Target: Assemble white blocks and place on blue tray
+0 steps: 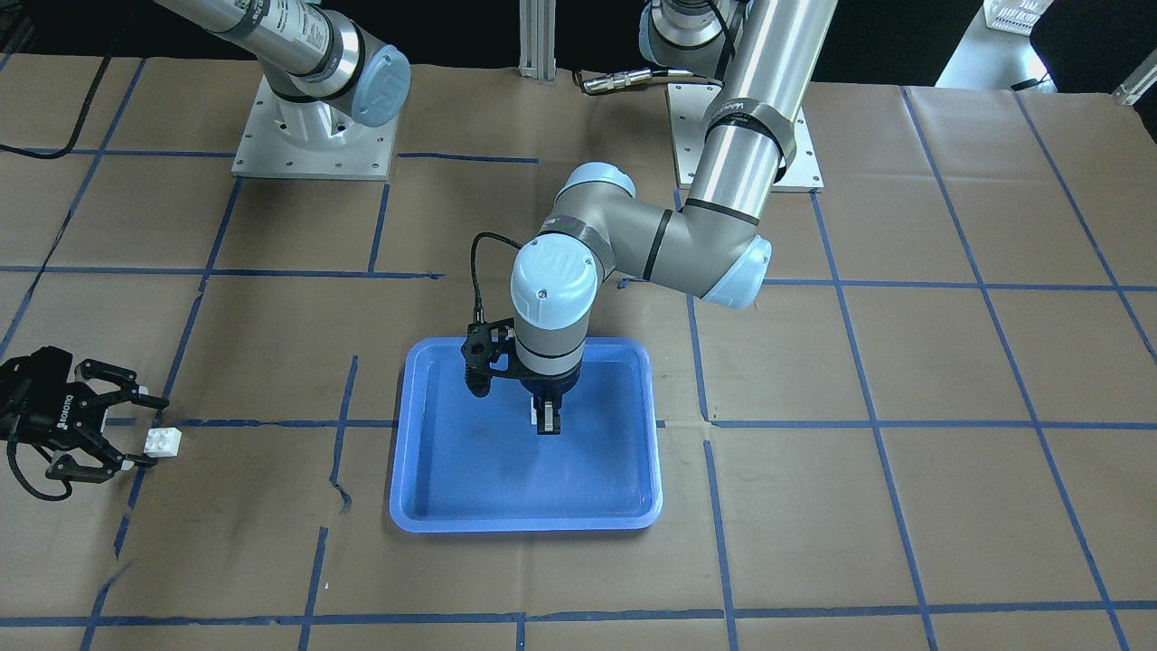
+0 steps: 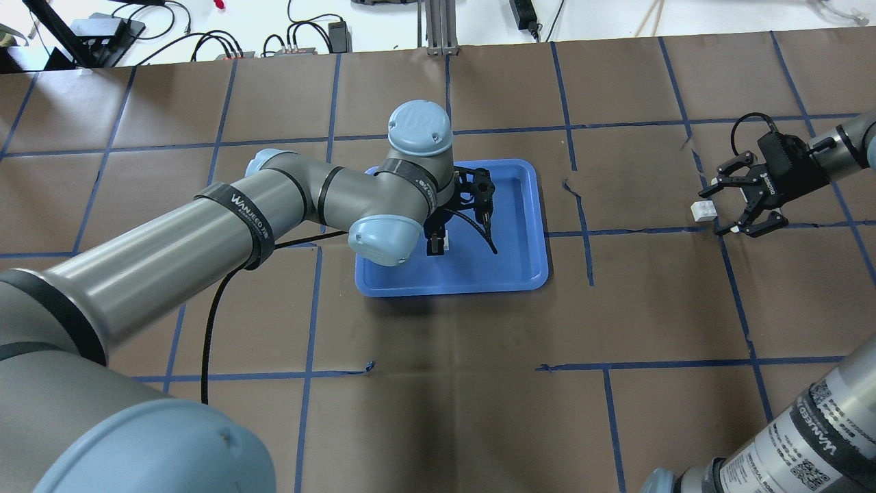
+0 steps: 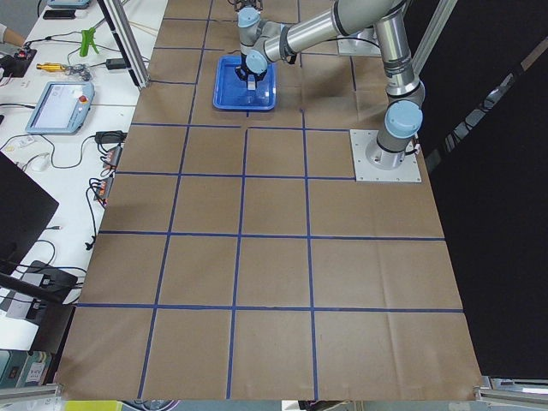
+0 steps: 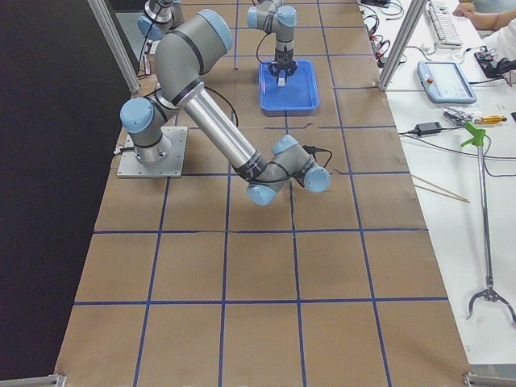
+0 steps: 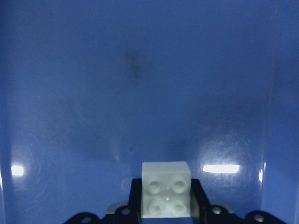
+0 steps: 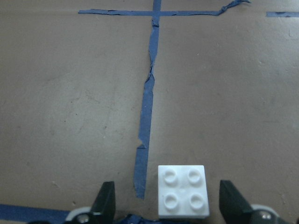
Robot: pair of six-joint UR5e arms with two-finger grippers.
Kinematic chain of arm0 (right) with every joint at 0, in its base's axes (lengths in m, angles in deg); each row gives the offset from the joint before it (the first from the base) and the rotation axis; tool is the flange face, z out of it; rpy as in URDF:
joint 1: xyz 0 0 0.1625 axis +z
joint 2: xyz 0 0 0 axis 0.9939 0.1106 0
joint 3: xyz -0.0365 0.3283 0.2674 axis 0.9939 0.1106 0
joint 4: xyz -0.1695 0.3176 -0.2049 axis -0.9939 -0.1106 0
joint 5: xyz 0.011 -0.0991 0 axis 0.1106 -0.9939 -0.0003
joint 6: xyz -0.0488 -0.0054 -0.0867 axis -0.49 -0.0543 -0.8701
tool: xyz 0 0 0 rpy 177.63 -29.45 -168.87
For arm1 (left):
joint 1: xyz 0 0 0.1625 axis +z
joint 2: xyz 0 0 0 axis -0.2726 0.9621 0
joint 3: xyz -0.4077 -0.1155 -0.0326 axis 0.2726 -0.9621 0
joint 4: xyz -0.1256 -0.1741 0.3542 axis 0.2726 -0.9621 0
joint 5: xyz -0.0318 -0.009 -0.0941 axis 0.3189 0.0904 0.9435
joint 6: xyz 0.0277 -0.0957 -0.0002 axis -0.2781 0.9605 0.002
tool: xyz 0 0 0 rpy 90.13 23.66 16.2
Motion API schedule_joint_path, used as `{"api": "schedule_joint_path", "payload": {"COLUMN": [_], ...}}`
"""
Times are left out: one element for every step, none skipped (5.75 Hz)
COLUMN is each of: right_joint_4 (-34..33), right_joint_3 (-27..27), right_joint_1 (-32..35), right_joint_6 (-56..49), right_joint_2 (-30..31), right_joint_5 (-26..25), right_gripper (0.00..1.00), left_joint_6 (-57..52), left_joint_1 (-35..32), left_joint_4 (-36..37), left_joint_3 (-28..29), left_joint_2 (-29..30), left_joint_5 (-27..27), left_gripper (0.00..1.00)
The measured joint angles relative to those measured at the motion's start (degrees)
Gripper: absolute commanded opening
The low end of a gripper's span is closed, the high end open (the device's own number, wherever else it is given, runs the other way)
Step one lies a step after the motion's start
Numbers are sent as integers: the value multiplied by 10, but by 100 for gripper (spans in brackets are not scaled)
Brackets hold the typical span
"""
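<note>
First white block (image 5: 166,189) right up close, studs up, pinched in left gripper (image 1: 547,420), low over middle of blue tray (image 1: 597,488). Second white block (image 6: 181,191) sits on table paper, well apart from tray, square between spread fingers of right gripper (image 2: 717,210), not clamped. Right arm way nearer, so guessing it just closes straight in.

Brown papered table (image 2: 445,329), blue tape grid (image 1: 904,423)

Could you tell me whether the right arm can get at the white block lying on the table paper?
Probably yes. The right gripper is open and the white block lies between its fingers on the paper, with nothing in the gap; the left gripper is off over the blue tray.
</note>
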Motion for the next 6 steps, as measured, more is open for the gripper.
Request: {"api": "schedule_joint_path", "payload": {"right_joint_4": [-1,-5,-11,-13,-12,-7], "right_joint_3": [0,1,2,5,10,14], "right_joint_1": [-1,-1,-1,-1,-1,1], "right_joint_6": [-3,-7,-9,-9,-7,2], "right_joint_2": [0,0,1,3,13,41], "right_joint_5": [-2,-5,-7,-7,-8,-8], "right_gripper": [37,33,32,32,32,31], "left_joint_6": [1,5,9,11,10,9], "left_joint_1": [0,0,0,0,1,5], "left_joint_4": [3,2,-2,-17,-69,-166], "left_joint_3": [0,-1,-1,3,16,39], "left_joint_2": [2,0,-5,-22,-62,-120], "left_joint_5": [2,5,6,6,9,20], "left_gripper": [88,94,95,95,95,95]}}
